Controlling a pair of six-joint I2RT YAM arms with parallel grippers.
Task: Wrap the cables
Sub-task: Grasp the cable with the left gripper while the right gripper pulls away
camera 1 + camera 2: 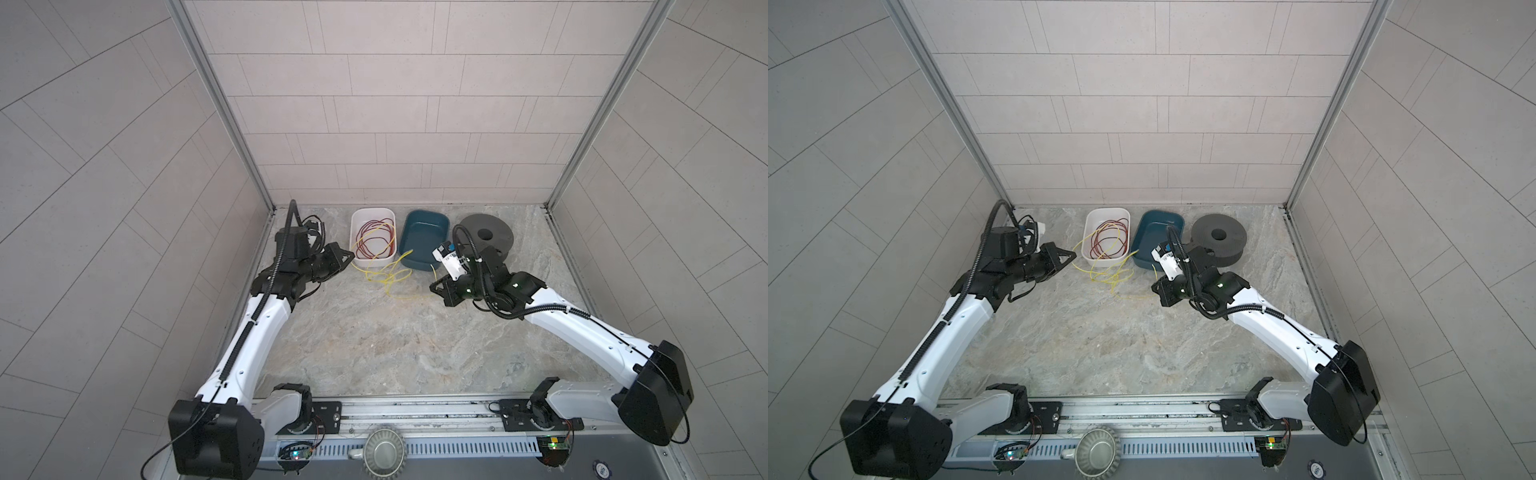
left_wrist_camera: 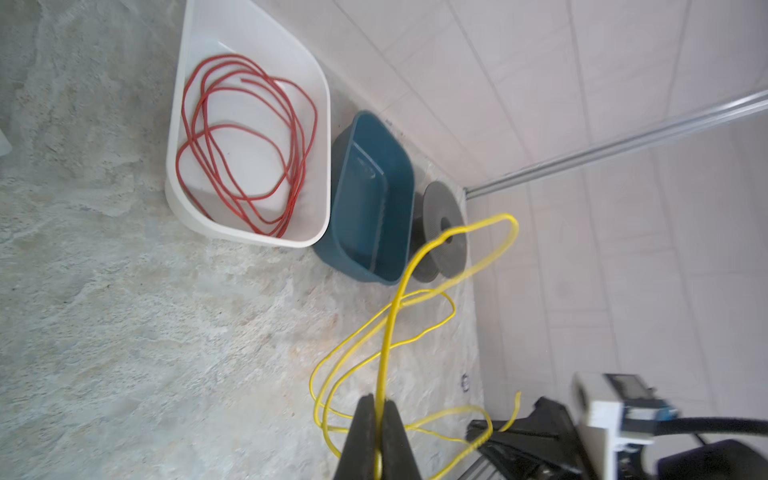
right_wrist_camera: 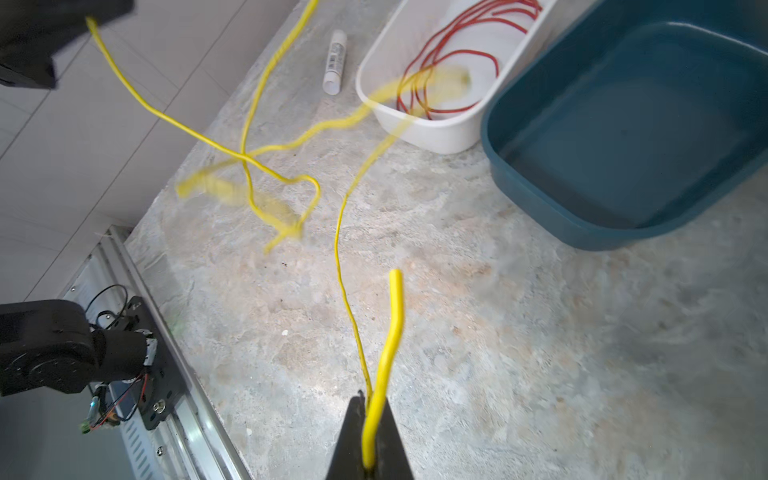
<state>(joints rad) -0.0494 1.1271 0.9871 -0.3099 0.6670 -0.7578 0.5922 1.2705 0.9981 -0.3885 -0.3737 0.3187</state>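
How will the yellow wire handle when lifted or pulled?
Probably springy, not limp: the yellow wire arches in loose loops above the table. Likely very light, being so thin. It could slip or twist: the left gripper and right gripper pinch only a thin strand.

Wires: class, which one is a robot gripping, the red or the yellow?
The yellow wire, pinched in the shut jaws of both arms; the red wire lies loose, coiled in the white tub.

A white tub (image 1: 372, 262) holds coiled red wire (image 2: 296, 178); a blue tub (image 1: 422, 235) sits just beside it; a grey spool (image 1: 494, 226) next along; a small white tube (image 3: 335, 62) lies on the marble table (image 1: 374, 340).
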